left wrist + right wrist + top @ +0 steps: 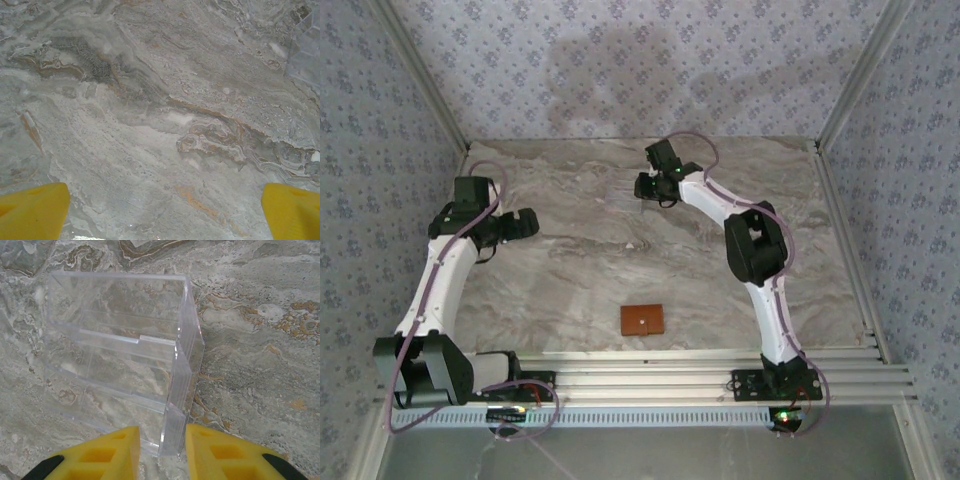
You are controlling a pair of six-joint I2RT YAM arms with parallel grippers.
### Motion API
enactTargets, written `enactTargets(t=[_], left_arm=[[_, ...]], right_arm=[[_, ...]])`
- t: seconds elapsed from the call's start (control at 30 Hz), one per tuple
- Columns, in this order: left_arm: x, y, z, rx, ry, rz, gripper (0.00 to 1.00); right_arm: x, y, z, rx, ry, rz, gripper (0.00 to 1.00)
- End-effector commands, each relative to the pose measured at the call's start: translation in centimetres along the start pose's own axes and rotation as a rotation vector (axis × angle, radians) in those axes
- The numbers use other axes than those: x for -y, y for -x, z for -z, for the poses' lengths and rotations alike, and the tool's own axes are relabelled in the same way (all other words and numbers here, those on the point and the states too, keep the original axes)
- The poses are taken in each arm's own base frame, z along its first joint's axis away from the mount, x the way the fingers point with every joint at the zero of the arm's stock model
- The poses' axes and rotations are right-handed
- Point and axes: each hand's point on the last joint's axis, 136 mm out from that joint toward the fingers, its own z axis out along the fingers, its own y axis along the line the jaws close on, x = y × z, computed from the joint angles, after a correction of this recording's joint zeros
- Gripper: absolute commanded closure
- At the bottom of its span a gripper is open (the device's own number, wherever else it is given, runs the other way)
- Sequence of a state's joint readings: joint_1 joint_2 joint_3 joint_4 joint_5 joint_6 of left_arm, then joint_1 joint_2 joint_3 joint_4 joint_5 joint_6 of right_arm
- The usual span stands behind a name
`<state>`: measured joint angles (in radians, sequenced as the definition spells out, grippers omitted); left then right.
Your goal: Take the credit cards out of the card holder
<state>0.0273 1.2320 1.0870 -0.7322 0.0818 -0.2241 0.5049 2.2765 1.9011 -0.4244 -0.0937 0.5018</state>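
Wallet point(642, 320) lies flat on the table point(570, 270) near the arms' bases. The left gripper point(162, 202) gapes wide. The right gripper point(162, 435) straddles one wall of a clear plastic stand point(115, 350); I can't tell whether it pinches.

Brown card holder point(642, 320), flat, front-centre

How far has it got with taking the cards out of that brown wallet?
Nothing looks done: the card holder lies closed near the front edge, no gripper on it. The right gripper straddles a wall of a clear plastic stand; the left gripper hangs open over bare table. Opening the holder and emptying it remain.
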Motion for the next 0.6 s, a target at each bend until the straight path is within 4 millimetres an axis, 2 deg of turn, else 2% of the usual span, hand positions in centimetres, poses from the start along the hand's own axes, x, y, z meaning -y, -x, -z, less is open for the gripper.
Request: enactTargets(t=[0.0, 0.27, 0.57], left_arm=[[-0.2, -0.1, 0.5, 0.007, 0.001, -0.009, 0.02], [-0.1, -0.2, 0.4, 0.005, -0.003, -0.006, 0.01], [-0.3, -0.2, 0.4, 0.004, 0.003, -0.006, 0.01]], right_arm=[[-0.2, -0.8, -1.1, -0.043, -0.003, -0.026, 0.69], [-0.2, -1.6, -3.1, -0.072, 0.017, -0.050, 0.68], [1.6, -2.2, -2.7, -0.085, -0.073, -0.043, 0.77]])
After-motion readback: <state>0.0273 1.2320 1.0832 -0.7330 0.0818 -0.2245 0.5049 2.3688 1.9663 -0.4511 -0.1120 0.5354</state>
